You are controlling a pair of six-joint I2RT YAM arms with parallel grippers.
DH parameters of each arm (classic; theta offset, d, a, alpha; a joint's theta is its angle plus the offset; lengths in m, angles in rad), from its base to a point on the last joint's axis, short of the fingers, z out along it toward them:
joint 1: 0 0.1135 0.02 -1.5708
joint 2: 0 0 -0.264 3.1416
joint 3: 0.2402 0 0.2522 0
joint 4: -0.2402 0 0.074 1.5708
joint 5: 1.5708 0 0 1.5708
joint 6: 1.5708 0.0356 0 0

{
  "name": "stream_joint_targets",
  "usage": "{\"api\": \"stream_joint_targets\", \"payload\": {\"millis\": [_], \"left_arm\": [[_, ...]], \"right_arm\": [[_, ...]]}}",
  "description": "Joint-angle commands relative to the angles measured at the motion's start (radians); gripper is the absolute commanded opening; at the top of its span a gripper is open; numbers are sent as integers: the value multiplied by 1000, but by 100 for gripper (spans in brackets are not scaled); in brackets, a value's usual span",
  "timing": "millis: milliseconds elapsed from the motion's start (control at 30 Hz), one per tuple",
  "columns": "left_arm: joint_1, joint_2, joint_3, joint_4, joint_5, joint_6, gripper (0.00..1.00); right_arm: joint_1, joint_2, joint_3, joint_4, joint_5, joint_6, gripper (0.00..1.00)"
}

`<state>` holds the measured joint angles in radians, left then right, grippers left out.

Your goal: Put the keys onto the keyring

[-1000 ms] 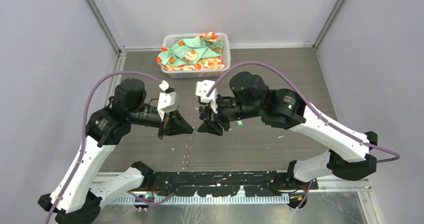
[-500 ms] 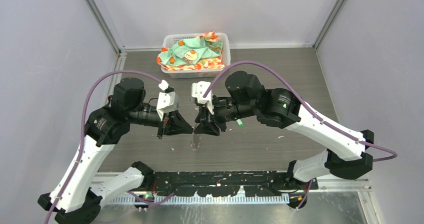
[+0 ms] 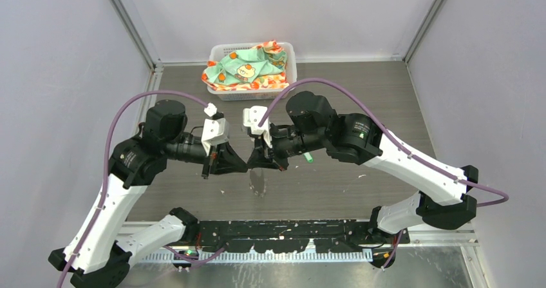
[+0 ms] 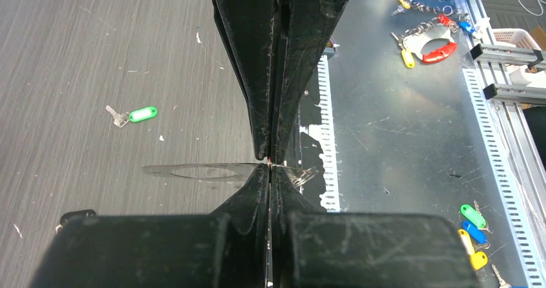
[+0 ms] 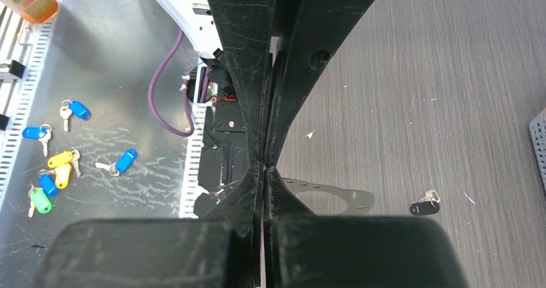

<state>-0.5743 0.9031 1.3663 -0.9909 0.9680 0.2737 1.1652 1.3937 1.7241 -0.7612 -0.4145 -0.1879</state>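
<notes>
The keyring [image 3: 259, 183] is a thin silver-grey loop hanging between my two grippers above the table's middle. My left gripper [image 3: 244, 167] is shut on one side of it, and the loop [image 4: 193, 171] runs edge-on from the closed fingertips [image 4: 269, 163]. My right gripper [image 3: 252, 165] faces it and is shut on the loop [image 5: 335, 195] at its tips [image 5: 265, 167]. The green-headed key [image 3: 309, 160] lies on the table under the right arm, also visible in the left wrist view [image 4: 138, 115]. The black-headed key [image 5: 425, 206] lies on the table beyond the loop.
A white basket [image 3: 290, 51] holding a patterned cloth [image 3: 248, 67] stands at the back centre. Beyond the table's near edge, a metal shelf carries several coloured key tags [image 5: 55, 165] and more keys [image 4: 473, 220], plus a red-handled bunch [image 4: 433, 46].
My right gripper has moved left to meet the left gripper and shut on the keyring. The loop now hangs wider between both grippers. The left arm has barely moved.
</notes>
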Motion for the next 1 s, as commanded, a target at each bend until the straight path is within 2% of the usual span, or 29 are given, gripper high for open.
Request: {"api": "stream_joint_targets", "payload": {"millis": [0, 133, 167, 267, 300, 400, 567, 733, 967], "left_arm": [[-4, -16, 41, 20, 14, 12, 0], [-4, -17, 38, 31, 6, 7, 0], [-4, -19, 33, 39, 5, 3, 5], [-3, -34, 16, 73, 1, -32, 29], [-3, -42, 10, 80, -4, -46, 38], [-4, -60, 5, 54, -24, -52, 48], [-4, -88, 10, -26, -98, 7, 50], [-3, -108, -44, 66, -141, -6, 49], [-4, -95, -87, 198, -58, -139, 45]], "right_arm": [[5, -30, -1, 8, -4, -22, 1], [5, -27, -1, -2, 24, -16, 1], [4, -36, -17, 30, 33, 4, 1], [4, -116, -166, 261, 74, 90, 1], [4, -150, -251, 388, 92, 116, 1], [4, -251, -402, 626, 125, 177, 1], [4, -390, -612, 927, 144, 235, 1], [4, -434, -680, 1027, 141, 267, 1], [4, -452, -761, 1186, 156, 307, 1]]}}
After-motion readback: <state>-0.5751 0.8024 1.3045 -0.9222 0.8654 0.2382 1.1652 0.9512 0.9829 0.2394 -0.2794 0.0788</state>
